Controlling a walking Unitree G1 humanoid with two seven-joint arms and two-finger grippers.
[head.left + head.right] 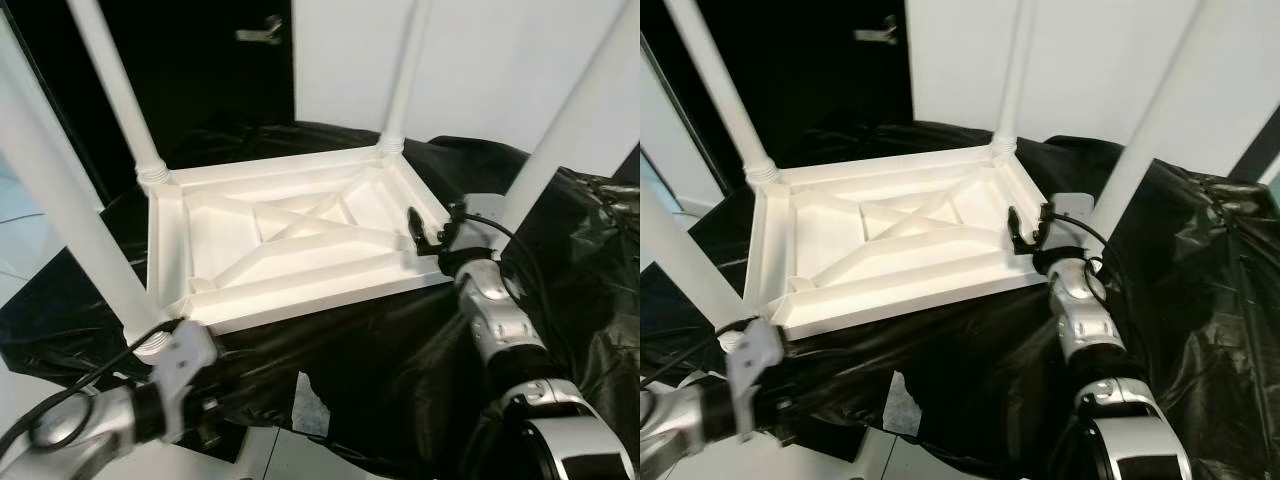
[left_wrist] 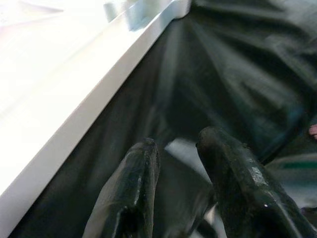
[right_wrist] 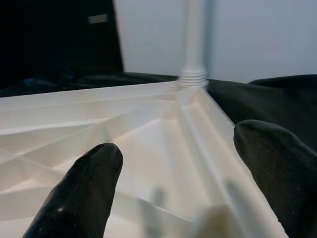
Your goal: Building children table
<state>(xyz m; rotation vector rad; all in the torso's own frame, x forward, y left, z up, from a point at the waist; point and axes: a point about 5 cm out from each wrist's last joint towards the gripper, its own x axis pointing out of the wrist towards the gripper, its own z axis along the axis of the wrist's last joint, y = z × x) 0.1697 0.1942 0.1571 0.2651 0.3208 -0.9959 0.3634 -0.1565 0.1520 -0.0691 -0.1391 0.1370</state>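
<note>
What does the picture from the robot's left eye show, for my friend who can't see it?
A white table lies upside down on black plastic sheeting, its four legs pointing up. The robot's right tool reaches over the table's right edge, fingers apart, and its left arm sits by the near left leg.

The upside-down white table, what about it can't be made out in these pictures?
- Tops of the four legs: cut off by the upper edge in both eye views.
- Table top face: hidden, lying on the black sheet.
- Near-right leg joint: hidden behind the right hand.
- Left hand: blurred left wrist view; what lies beyond is unclear.
</note>
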